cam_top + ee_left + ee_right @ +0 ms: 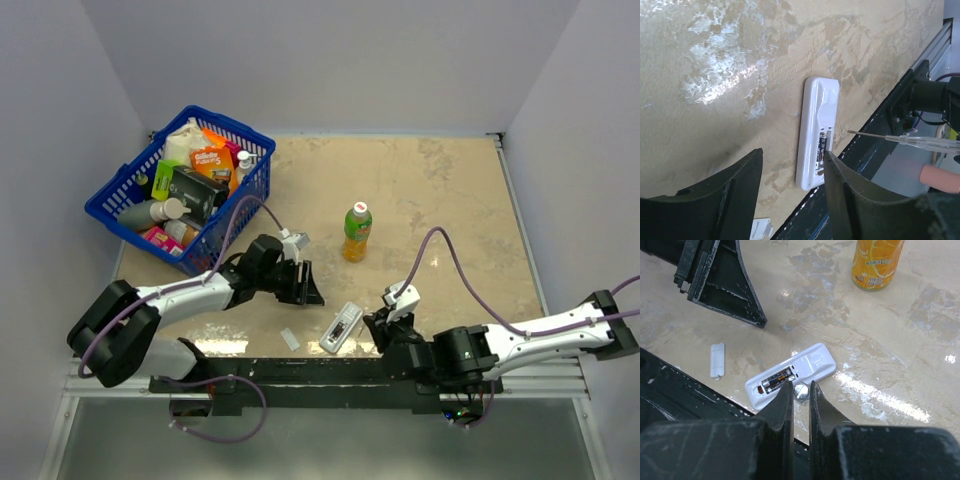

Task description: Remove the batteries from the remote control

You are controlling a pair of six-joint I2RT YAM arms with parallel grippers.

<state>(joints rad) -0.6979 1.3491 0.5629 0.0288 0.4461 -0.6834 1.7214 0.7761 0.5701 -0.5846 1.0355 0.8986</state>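
on the beige marbled table [450,200] we see a blue plastic mesh basket [255,185] at far left. the left gripper [791,156] hovers, jaws wide apart. the right gripper [800,386] has its jaws nearly together; we cannot tell if they grip anything. between the grippers lies the slim white plastic remote control [341,327], recess up, dark cylindrical batteries [776,380] inside.

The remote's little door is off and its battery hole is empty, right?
No. The little door is off, but the hole isn't empty: batteries sit inside the remote, as the right wrist view shows.
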